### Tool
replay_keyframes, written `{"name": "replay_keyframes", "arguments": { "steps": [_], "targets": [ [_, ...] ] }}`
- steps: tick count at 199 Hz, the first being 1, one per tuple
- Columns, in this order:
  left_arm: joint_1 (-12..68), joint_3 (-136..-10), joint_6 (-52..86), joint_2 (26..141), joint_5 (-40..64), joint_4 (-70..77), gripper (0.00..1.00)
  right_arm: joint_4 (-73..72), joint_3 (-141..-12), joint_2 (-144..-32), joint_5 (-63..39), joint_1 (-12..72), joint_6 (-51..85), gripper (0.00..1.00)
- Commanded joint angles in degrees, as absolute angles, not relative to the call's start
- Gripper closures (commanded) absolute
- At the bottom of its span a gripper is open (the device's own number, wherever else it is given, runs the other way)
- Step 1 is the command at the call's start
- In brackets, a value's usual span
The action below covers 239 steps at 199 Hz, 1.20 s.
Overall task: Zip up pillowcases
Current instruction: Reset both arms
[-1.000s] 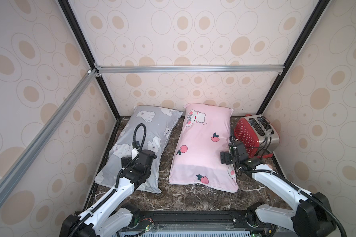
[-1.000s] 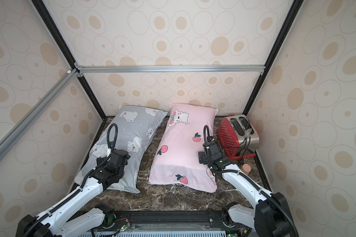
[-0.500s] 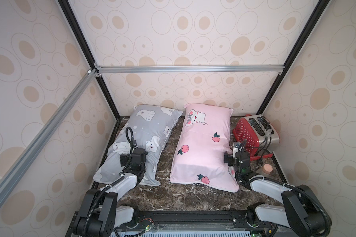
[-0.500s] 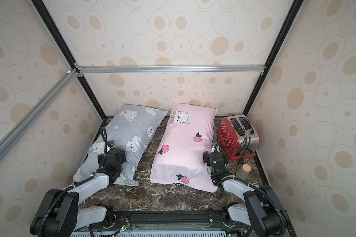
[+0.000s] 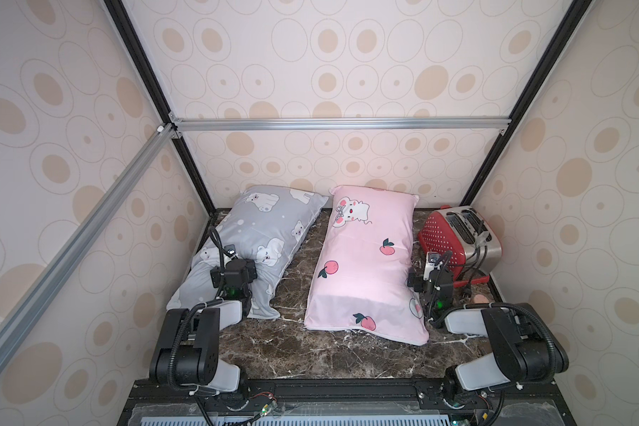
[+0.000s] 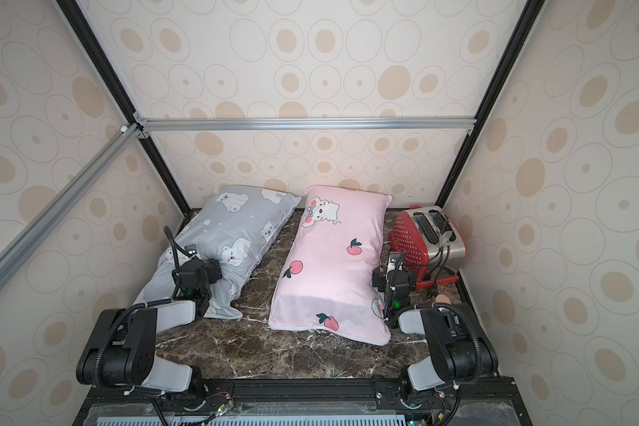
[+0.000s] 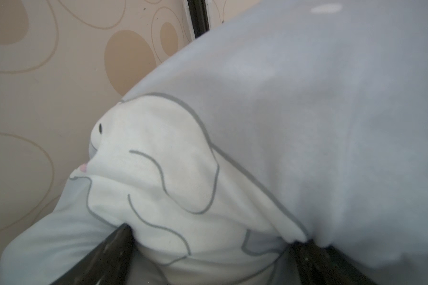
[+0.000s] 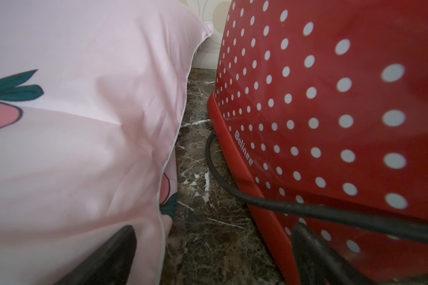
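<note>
Two pillows lie lengthwise on the dark marble tabletop (image 5: pixel 310 354). The pink pillow (image 5: pixel 366 258) is just beside the red dotted toaster (image 5: pixel 458 236). The grey pillow (image 5: pixel 266 236) lies on the pink one's far side from the toaster, well apart from it.

The right end effector (image 8: pixel 208 256) sits low in the narrow gap between the toaster and the pink pillow's piped edge. Its fingers are spread and pinch nothing; one overlaps the pillow's edge, and the other stands before the toaster's black cord (image 8: pixel 257 199). The left end effector (image 7: pixel 215 261), well apart from the toaster, is also spread. It presses into the near end of the grey pillow, whose cloth bulges up between the fingers.

No zipper or pull can be made out in any view.

Both pillows look light, soft and well stuffed, with thin, smooth cloth that would likely bunch and slide under a push. A sound hold is probably a pinch on the piped seam next to the zipper with one arm, to keep it taut. The other arm can then take the small pull. The cord by the toaster could snag the right arm.
</note>
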<state>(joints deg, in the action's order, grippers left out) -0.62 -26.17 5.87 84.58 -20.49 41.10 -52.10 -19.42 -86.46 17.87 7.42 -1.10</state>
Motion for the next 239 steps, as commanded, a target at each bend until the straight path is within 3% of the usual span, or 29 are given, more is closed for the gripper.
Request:
{"name": "replay_keyframes", "arguments": {
  "steps": [1,55,239],
  "targets": [
    [-0.97,-24.37,4.47,88.34,-15.51,48.66,0.01,-57.41,-19.51,-89.44,13.90,5.03,-0.16,0.00],
    [-0.79,-24.00,4.28,88.38,-15.73,48.83,0.01,-47.14,-22.83,-87.72,14.40,3.39,2.45,0.01],
    [-0.62,-23.64,3.97,88.11,-15.82,49.57,0.01,-47.22,-23.25,-88.07,15.56,4.40,1.41,0.00]
  ]
}}
